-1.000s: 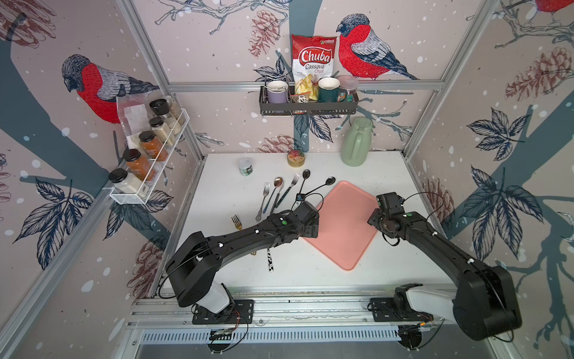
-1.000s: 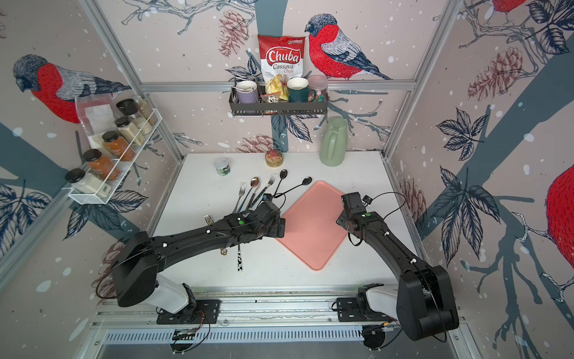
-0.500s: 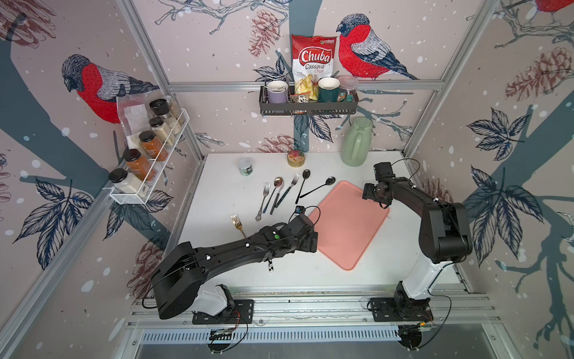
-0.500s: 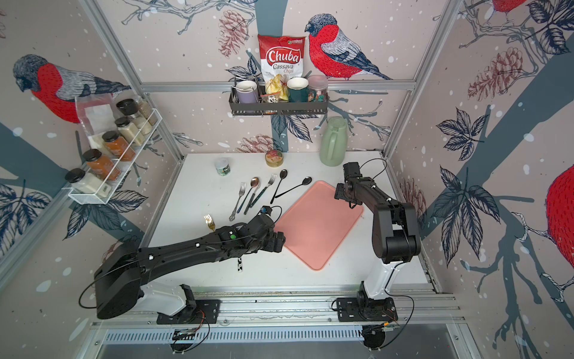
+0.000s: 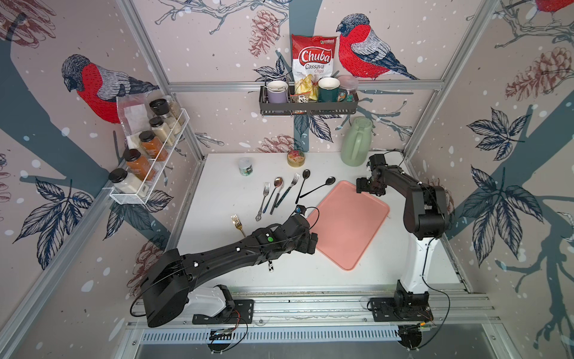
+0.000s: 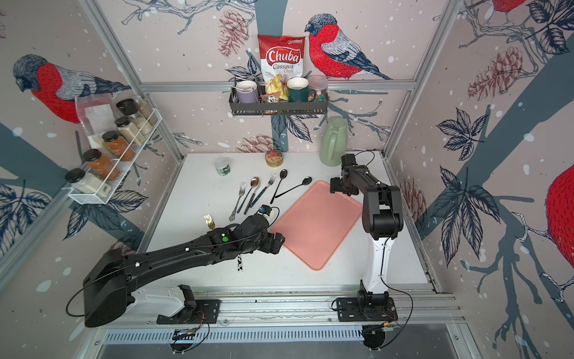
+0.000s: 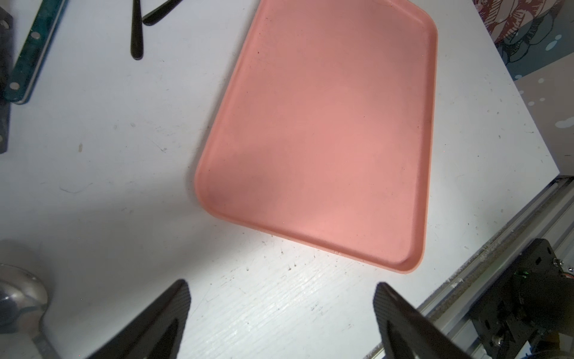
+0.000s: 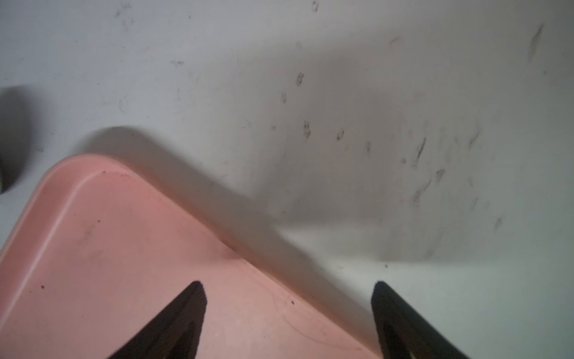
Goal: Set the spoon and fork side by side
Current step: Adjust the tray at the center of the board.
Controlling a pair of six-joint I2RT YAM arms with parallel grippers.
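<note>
1. Left gripper (image 5: pixel 310 244) stands released, jaws wide apart and empty, over bare table (image 7: pixel 124 155) just beside the left edge of the pink tray (image 7: pixel 326 124); right gripper (image 5: pixel 362 186) is likewise released and holds nothing, its fingers (image 8: pixel 174 320) straddling the tray's far edge, one over pink, one over white.
2. By my judgement the task pair is the gold fork (image 5: pixel 238 222) and the spoon (image 5: pixel 270 266) with the black-and-white patterned handle; both lie flat on the table beneath the left arm, left of the tray.
3. Handling, as a judgement: both are light, rigid, thin metal; smooth, so likely slippery; lying flush on the table, they leave little for fingertips to get under; the narrow handle near its middle looks the best hold, jaws set across it; bowl or tines would tilt or slip.
4. Hidden: in both top views the arm covers the fork's handle and the spoon's neck, so I cannot tell whether they lie parallel, touch or cross; the left wrist view catches only a blurred steel bowl (image 7: pixel 18 295) at its edge.
5. Further out, black spoons (image 5: pixel 306 174) and a teal-handled fork (image 5: pixel 286 191) lie towards the back; which pair the task means is not certain.
</note>
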